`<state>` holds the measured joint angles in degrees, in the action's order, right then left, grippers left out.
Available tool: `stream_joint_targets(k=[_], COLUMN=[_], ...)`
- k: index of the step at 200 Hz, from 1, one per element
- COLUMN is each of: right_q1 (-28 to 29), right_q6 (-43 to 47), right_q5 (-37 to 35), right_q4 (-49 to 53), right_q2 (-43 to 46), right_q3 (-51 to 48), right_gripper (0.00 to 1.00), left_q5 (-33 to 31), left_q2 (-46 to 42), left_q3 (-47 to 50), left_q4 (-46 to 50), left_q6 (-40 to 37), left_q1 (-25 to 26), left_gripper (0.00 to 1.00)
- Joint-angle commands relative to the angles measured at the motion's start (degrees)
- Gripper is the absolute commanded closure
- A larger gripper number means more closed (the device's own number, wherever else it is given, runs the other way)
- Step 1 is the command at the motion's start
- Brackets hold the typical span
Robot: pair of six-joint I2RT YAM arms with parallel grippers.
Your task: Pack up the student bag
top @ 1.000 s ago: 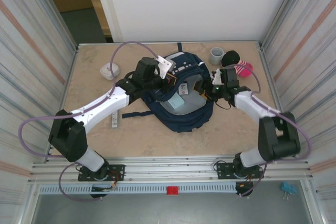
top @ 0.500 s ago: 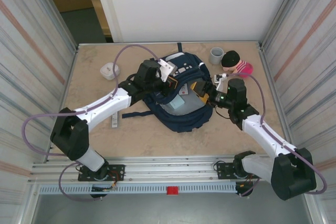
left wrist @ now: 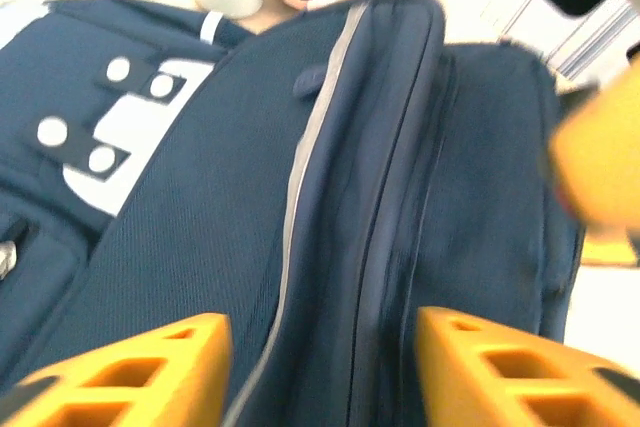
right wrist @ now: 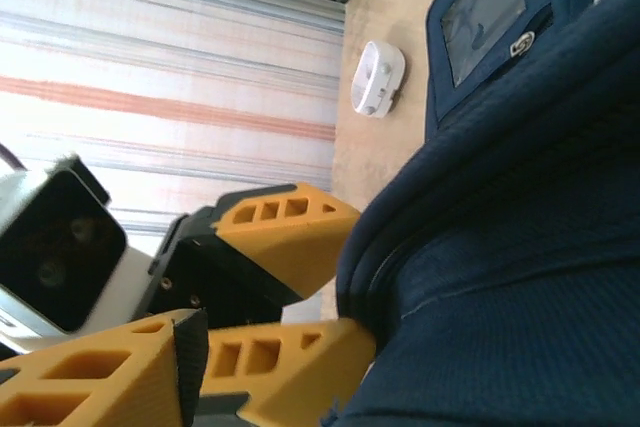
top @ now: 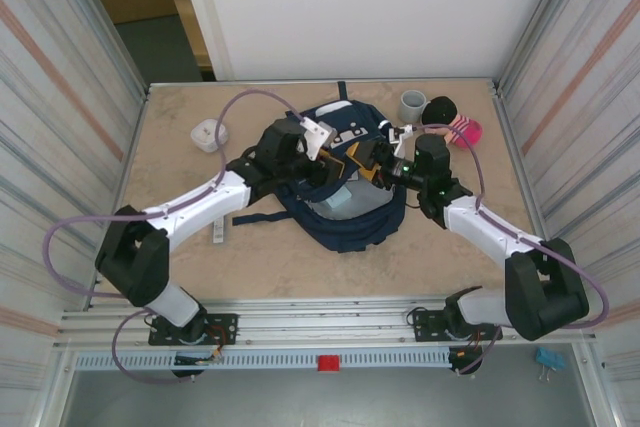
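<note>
The student bag [top: 350, 222], navy blue, lies in the middle of the table with its opening facing up. My left gripper [top: 340, 160] is over the opening from the left. In the left wrist view it [left wrist: 320, 367] stands open, and the bag's zipper edge [left wrist: 375, 247] runs across the gap beyond its orange fingers. My right gripper [top: 372, 165] meets it from the right. The right wrist view shows one of its fingers [right wrist: 100, 377] at the lower left; bag fabric [right wrist: 520, 297] hides the other. The left gripper's fingers [right wrist: 280, 232] sit against the bag's rim there.
A white device [top: 208, 135] lies at the back left. A grey cup [top: 413, 105] and a black and pink striped item [top: 452, 122] stand at the back right. A pale strip [top: 218, 232] lies left of the bag. Striped curtains close both sides.
The right arm swung out to the right and came back in; its gripper now sits closer to the left gripper at the bag's opening. The left arm barely moved.
</note>
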<state>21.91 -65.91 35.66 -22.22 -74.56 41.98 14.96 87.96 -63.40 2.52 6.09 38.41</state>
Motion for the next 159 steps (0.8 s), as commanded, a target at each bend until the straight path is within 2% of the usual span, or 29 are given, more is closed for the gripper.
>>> stream_joint_targets(k=[1,35,44,60,83,115,159], right_q1=[1.0,1.2,1.2,1.2,1.2,1.2,1.3], right_q6=[3.9,4.6,5.1,6.0,6.4,6.3,5.8], right_q5=[-1.3,-0.8,-0.5,0.4,1.0,1.1,1.4], right_q4=[4.5,6.1,6.9,8.4,10.2,10.1,10.0], right_q2=[0.0,-0.1,-0.1,-0.6,-1.3,-3.1,-4.0], right_q3=[4.1,6.2,7.6,10.4,13.8,17.9,20.0], right_gripper=[0.47,0.75,0.80,0.89,0.91,0.91,0.91], left_q5=[-1.3,-4.2,-5.2,-3.0,-2.7,-0.9,0.1], left_q2=[-7.1,-16.6,-18.1,-19.9,-20.8,-16.2,-7.4], left_q3=[5.8,16.5,20.3,25.7,30.9,33.7,33.0], left_q4=[-1.0,-1.6,-3.5,-7.4,-12.8,-18.0,-28.9], left_q6=[3.8,4.9,4.3,3.8,0.1,-5.4,-6.2], left_q1=[-2.2,-5.8,-7.1,-9.5,-9.9,-9.9,-9.9], left_gripper=[0.39,0.33,0.32,0.33,0.32,0.33,0.34])
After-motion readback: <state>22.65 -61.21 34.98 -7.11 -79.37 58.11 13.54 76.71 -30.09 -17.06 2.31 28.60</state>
